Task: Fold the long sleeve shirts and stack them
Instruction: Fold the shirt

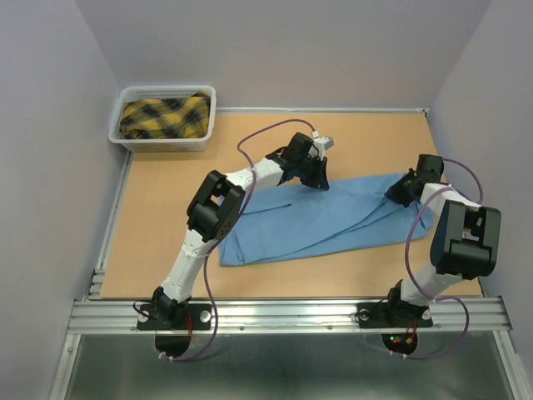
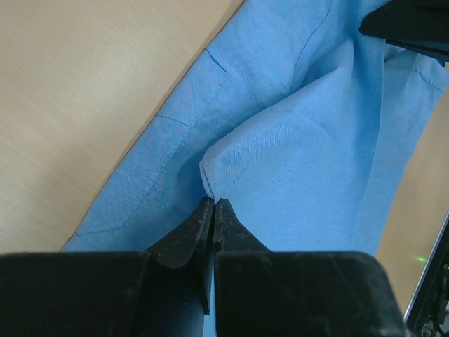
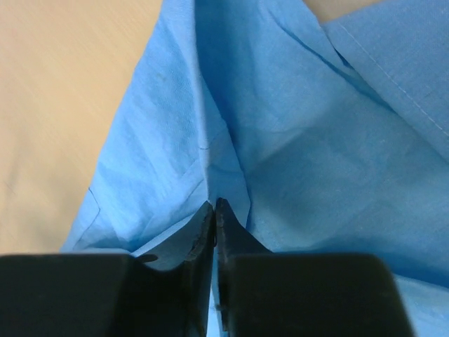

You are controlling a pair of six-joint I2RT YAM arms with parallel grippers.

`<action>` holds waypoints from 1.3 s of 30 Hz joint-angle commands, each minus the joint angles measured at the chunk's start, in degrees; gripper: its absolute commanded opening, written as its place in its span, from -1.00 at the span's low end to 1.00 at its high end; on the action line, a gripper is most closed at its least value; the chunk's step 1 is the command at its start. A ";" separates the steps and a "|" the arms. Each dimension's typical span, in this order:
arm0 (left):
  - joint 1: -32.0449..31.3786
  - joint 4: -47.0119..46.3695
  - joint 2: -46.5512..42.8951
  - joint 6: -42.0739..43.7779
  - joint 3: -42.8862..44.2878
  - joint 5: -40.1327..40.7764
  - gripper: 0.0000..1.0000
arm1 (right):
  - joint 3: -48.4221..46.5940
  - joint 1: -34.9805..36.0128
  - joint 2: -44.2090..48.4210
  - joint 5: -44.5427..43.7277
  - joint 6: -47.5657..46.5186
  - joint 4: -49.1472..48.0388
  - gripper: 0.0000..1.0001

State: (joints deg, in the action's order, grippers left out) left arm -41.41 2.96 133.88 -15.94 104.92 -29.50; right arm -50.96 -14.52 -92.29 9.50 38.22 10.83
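1. Light blue shirt (image 1: 316, 221): lies centre-right on the table (image 1: 166, 217), spread lengthwise and rumpled; folding judged barely begun.
2. Left gripper (image 2: 212, 203): jaws pinched together on the shirt's far edge.
3. Right gripper (image 3: 214, 205): likewise pinching cloth at the shirt's right end.
4. Basket (image 1: 158, 143), far left: holds a plaid garment (image 1: 164, 117); stacking not yet started.

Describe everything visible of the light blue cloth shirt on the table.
The light blue cloth shirt is plain woven fabric with stitched seams. It lies crumpled and partly folded, slantwise across the tan table, from far right to near centre. The left gripper pinches a raised fold at its far edge; the right gripper pinches another at its right end. No collar or buttons show.
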 commanded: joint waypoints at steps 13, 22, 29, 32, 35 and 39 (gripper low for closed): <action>3.26 -2.70 -2.23 -4.88 3.62 0.67 -1.00 | 3.39 -0.94 6.59 -3.26 3.78 -4.40 -0.99; 3.26 -2.70 -1.08 -6.20 3.80 -2.31 -1.00 | 15.01 -4.55 11.08 -1.59 7.66 -14.17 -0.99; 3.18 -2.70 -3.18 -5.68 1.34 -5.83 -0.29 | 14.58 -4.55 14.50 -2.81 6.62 -14.17 -0.23; 3.26 -2.61 -6.17 -5.24 -0.60 -4.87 0.30 | 12.29 -4.55 16.00 -2.99 4.59 -13.56 0.06; 3.18 -0.86 -10.21 -5.06 -2.52 -2.77 0.91 | 10.09 -4.55 17.49 -1.07 3.45 -13.03 0.12; 3.26 -0.06 -17.85 -7.43 -8.67 1.98 0.97 | 8.16 -4.29 16.01 8.24 2.92 -13.38 0.12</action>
State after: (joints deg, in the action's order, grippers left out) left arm -38.15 3.03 128.25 -21.98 99.92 -30.92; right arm -38.33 -18.74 -76.09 10.31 42.94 0.34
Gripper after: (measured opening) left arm 0.986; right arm 0.559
